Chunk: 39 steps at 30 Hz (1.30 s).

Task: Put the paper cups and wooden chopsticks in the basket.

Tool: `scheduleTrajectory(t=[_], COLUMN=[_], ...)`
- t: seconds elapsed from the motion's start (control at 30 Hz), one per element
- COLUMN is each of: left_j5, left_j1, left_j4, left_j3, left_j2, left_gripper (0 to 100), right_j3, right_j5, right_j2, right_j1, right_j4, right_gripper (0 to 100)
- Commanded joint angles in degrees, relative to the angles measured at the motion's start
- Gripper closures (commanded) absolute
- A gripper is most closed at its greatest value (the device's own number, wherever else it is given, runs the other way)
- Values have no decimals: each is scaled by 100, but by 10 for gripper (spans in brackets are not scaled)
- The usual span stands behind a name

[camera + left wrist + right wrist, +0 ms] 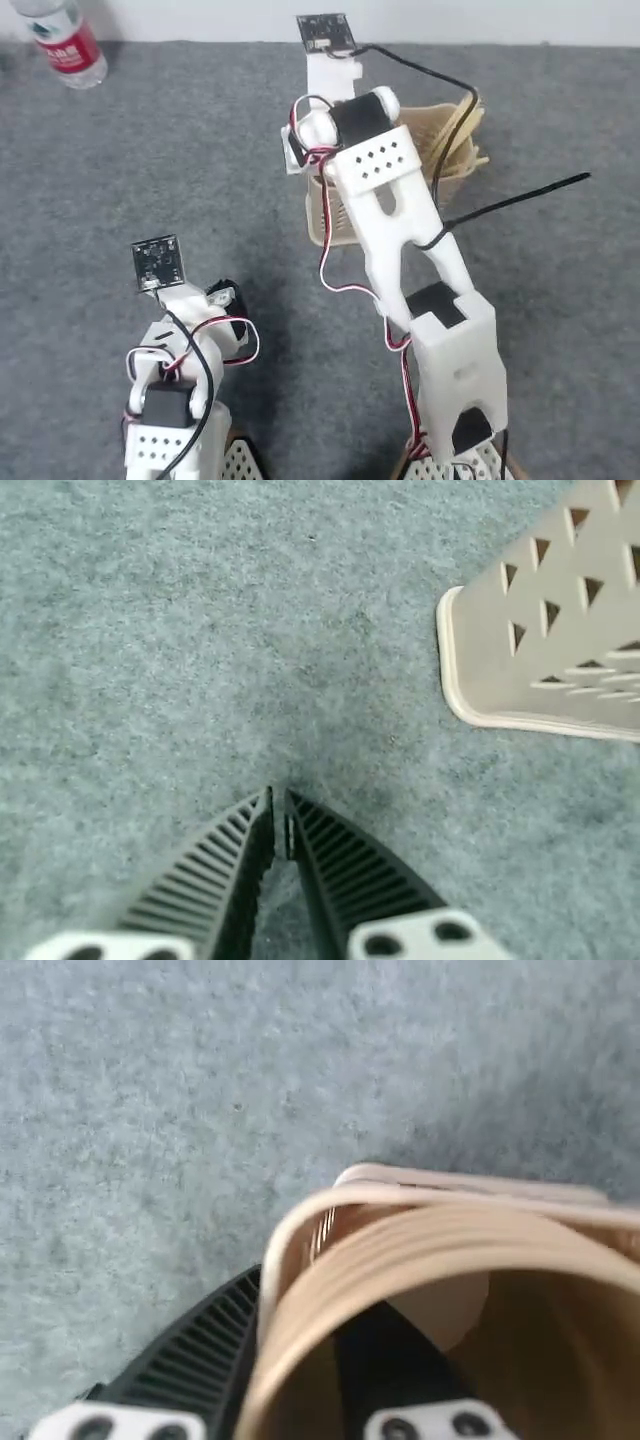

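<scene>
Left half of table [150,160]: open, with a bottle [66,42] at the far corner.
Ahead of left end effector [280,802]: bare table, basket [530,670] corner near.
Basket mouth: covered by right arm [400,215] and its paper cup [400,1250]; chopsticks [462,130] lean across.

The beige plastic basket [325,215], its walls pierced with slots and small triangular holes, stands upright on the grey surface [150,180]. A bundle of pale wooden chopsticks [465,135] leans inside it, the ends poking out over one rim. A tan paper cup [400,1250], its open mouth tipped toward the wrist camera, is gripped by its wall in the right pincer [310,1300], one finger inside and one outside, close by the basket's rim.
</scene>
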Motion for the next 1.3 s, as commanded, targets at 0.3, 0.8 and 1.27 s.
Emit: scheduleTrajectory(t=[0.3,0.8,1.27], left_j5=[-26,-26,-26], left_j1=[-9,-9,-26], left_j4=[-18,-26,-97], left_j3=[-40,-40,-40], left_j2=[-62,-62,-62], left_gripper=[985,985,985], right_j3=[-2365,-2945,1908], right_j5=[1424,2523,2541], right_j2=[-558,-2299,-4681], right_j1=[-382,1297,3477], right_j4=[251,831,778], right_gripper=[674,791,988])
